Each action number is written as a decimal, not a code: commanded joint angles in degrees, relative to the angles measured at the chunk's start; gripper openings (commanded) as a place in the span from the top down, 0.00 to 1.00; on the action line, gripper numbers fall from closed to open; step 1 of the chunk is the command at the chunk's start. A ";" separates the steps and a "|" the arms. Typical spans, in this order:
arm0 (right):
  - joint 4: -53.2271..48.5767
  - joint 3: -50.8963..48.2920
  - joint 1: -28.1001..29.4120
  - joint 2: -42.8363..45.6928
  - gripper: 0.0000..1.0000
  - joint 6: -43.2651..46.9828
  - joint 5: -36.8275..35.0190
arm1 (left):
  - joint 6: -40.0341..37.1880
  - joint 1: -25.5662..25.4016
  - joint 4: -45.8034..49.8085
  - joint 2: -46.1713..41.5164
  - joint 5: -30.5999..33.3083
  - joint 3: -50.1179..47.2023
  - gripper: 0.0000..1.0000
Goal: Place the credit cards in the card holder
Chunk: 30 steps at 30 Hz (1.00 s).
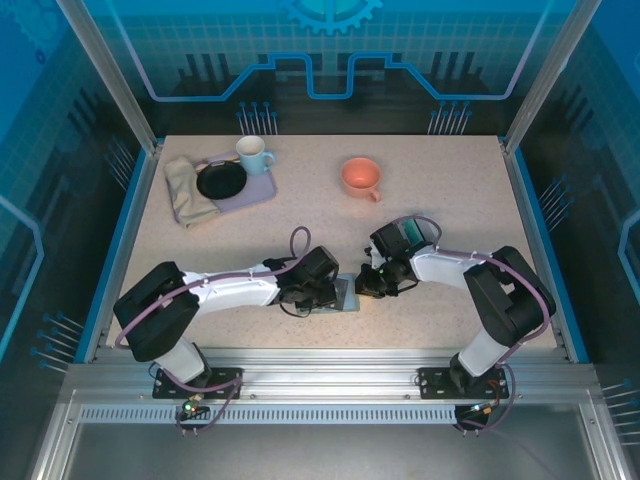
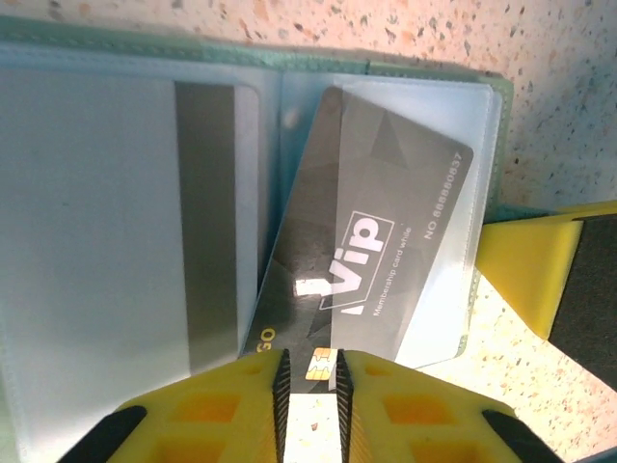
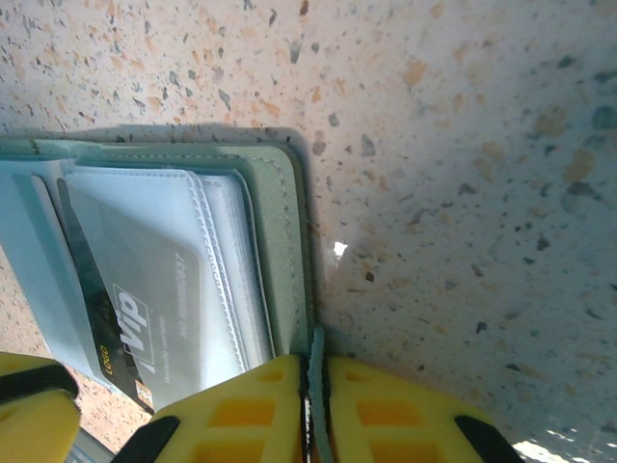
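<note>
The card holder (image 1: 347,293) lies open on the table between both grippers, its clear sleeves (image 2: 96,241) facing up inside a grey-green cover (image 3: 275,241). A dark credit card (image 2: 386,260) marked "Vip" sits at a slant, its far end inside the right sleeve, and I see the same credit card (image 3: 125,328) in the right wrist view. A pale card with a grey stripe (image 2: 207,222) lies in the left sleeve. My left gripper (image 2: 308,362) stands narrowly open at the dark card's chip end, table showing through the gap. My right gripper (image 3: 310,371) is shut on the holder's edge tab.
A lilac tray (image 1: 262,190) with a black plate (image 1: 221,180), a pale blue mug (image 1: 253,154) and a folded cloth (image 1: 188,190) sits at the back left. An orange cup (image 1: 361,177) stands at the back centre. The table's front edge runs just in front of the holder.
</note>
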<state>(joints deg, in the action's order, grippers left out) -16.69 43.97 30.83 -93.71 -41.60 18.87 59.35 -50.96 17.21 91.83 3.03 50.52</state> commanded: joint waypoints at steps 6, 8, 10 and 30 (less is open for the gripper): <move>-5.10 -1.34 2.31 -2.08 0.93 -0.05 -1.45 | -1.70 -0.39 4.86 2.39 2.70 3.41 0.74; -5.06 -1.34 2.35 -2.08 0.93 0.03 -1.41 | -1.45 -0.37 4.98 2.99 2.36 3.46 0.74; -5.10 -1.40 2.35 -2.09 0.93 0.03 -1.41 | -1.20 -0.37 5.06 3.52 2.04 3.36 0.74; -4.93 -1.86 2.48 -2.09 0.93 0.12 -1.21 | -0.98 -0.63 -3.79 5.24 -7.08 1.47 0.77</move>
<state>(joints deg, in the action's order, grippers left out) -16.82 44.03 30.87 -93.71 -41.60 18.79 58.08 -50.98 17.58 96.31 0.01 52.80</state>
